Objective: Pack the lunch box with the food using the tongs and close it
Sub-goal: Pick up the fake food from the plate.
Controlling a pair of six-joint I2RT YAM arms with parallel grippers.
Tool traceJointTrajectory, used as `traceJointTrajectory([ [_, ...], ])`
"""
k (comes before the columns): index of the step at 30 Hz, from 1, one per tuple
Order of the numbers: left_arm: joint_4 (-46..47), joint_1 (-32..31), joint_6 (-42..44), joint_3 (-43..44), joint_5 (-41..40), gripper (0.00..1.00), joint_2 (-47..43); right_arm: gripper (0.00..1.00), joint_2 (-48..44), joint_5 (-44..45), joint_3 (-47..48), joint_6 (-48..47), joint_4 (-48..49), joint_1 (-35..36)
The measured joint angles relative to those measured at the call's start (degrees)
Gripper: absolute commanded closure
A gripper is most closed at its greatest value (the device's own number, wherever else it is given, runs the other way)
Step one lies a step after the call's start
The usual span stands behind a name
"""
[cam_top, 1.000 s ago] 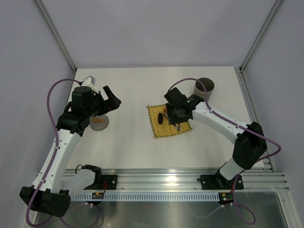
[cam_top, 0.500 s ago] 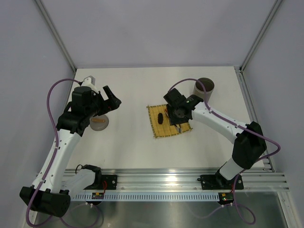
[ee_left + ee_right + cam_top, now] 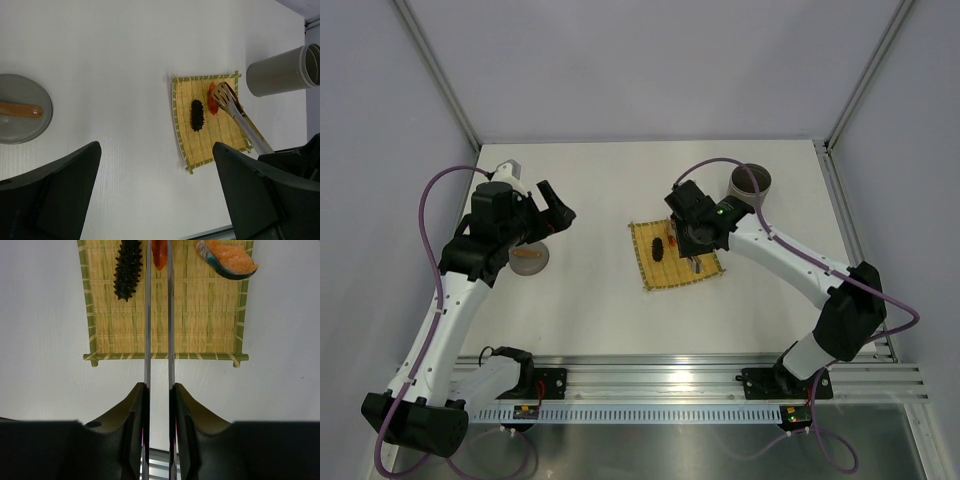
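Observation:
The tall grey lunch box (image 3: 750,183) stands upright and uncovered at the back right, lunch box (image 3: 280,74) right of the mat. My right gripper (image 3: 158,395) is shut on the silver tongs (image 3: 147,315), whose two arms run nearly parallel over the yellow mat (image 3: 165,315). Their tips close around a red food piece (image 3: 159,252), also seen as the red piece (image 3: 212,102). A dark spiky piece (image 3: 128,270) and an orange piece (image 3: 227,259) lie on the mat to either side. My left gripper (image 3: 155,195) hangs open and empty above the table at the left.
The shallow round grey lid (image 3: 528,257) with a brown strap lies on the table below my left arm, lid (image 3: 22,107). A metal rail runs along the near edge. Grey walls enclose the table at the back and sides.
The right gripper has squeezed the tongs narrower, bringing their tips in on the red piece, and shifted slightly away over the mat. The left arm has not moved.

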Motion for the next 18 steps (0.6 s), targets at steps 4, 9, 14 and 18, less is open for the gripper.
traceJointTrajectory([
  [4, 0.0, 0.0, 0.0, 0.0, 0.3, 0.02, 0.0, 0.87, -2.3, 0.0, 1.8, 0.0, -0.5, 0.0],
  [9, 0.0, 0.0, 0.0, 0.0, 0.8, 0.02, 0.3, 0.87, -3.4, 0.0, 3.2, 0.0, -1.2, 0.0],
  [14, 0.0, 0.0, 0.0, 0.1, 0.9, 0.02, 0.9, 0.88, -3.4, -0.1, 3.1, 0.2, -2.1, 0.0],
  [18, -0.1, 0.0, 0.1, 0.3, 0.9, 0.02, 1.1, 0.88, -4.2, -0.4, 1.6, 0.7, -2.1, 0.0],
])
